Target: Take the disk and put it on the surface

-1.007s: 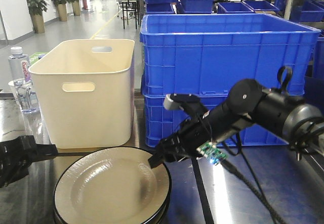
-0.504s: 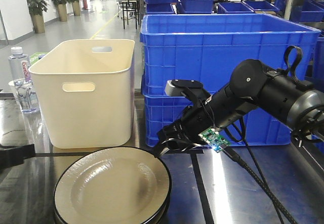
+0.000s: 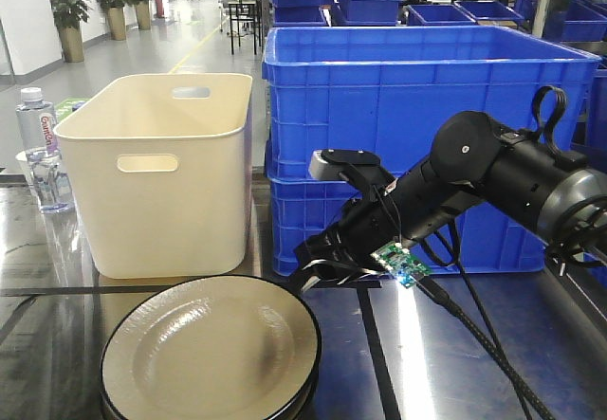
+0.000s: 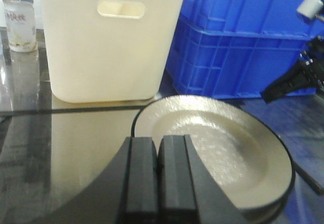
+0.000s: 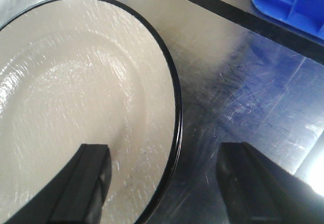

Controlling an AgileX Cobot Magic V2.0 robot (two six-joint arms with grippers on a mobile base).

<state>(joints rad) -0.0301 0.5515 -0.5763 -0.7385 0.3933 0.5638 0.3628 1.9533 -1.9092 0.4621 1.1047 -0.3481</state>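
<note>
Front view, right arm: reaches in from the right, sloping down and leftward; right gripper (image 3: 308, 273) hangs above the right rim of the disk (image 3: 210, 349), not touching it.
Front view, disk: top plate of a small stack, near left on the surface (image 3: 455, 363), a black tape line passing just beyond it.
Front view, surroundings: cream bin (image 3: 159, 178) behind the disk, blue crates (image 3: 417, 126) to the right of the bin, bottle (image 3: 38, 150) at far left.
Front view, left arm: out of sight.
Left wrist view, left gripper (image 4: 157, 176): fingers pressed together, nothing between them, well above the table and overlapping the near edge of the disk (image 4: 223, 148) in the picture; not touching it.
Left wrist view, other arm: tip of the right gripper (image 4: 288, 85) at the right, beyond the disk.
Right wrist view, right gripper (image 5: 167, 176): fingers (image 5: 86, 183) spread wide, one over the disk (image 5: 71, 107), the other over bare surface (image 5: 243, 97), the black rim between them.
</note>
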